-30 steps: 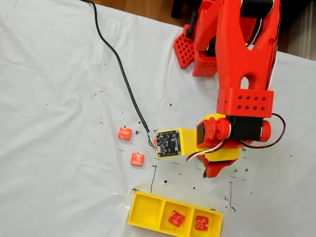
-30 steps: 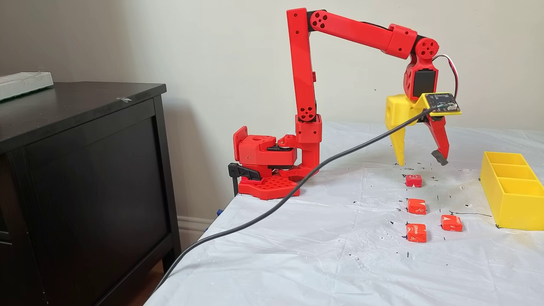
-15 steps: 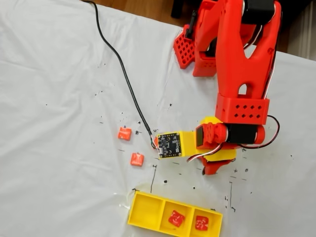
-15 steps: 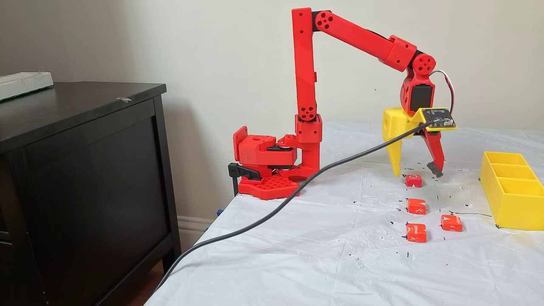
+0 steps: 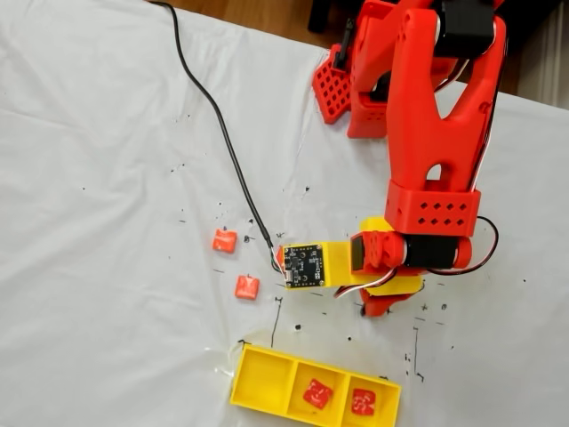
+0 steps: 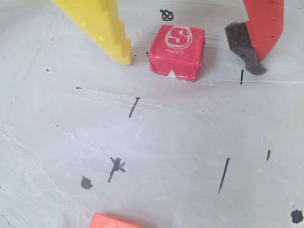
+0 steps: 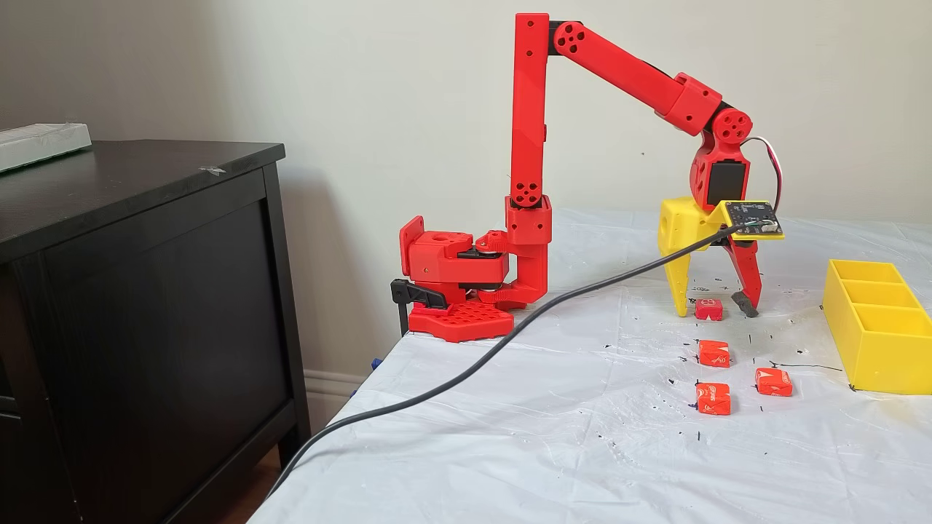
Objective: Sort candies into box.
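Red square candy [image 6: 177, 46] marked with a white "S".
The spread fingers [image 6: 114, 35] have been lowered to flank it.

Soft, even daylight fills all views, bright with no harsh glare. The white sheet on the worktop [image 7: 582, 437] carries only faint shadows, and the side fixed view is sharp. The top-down fixed view looks slightly soft and grainy, while the wrist view is crisp up close.
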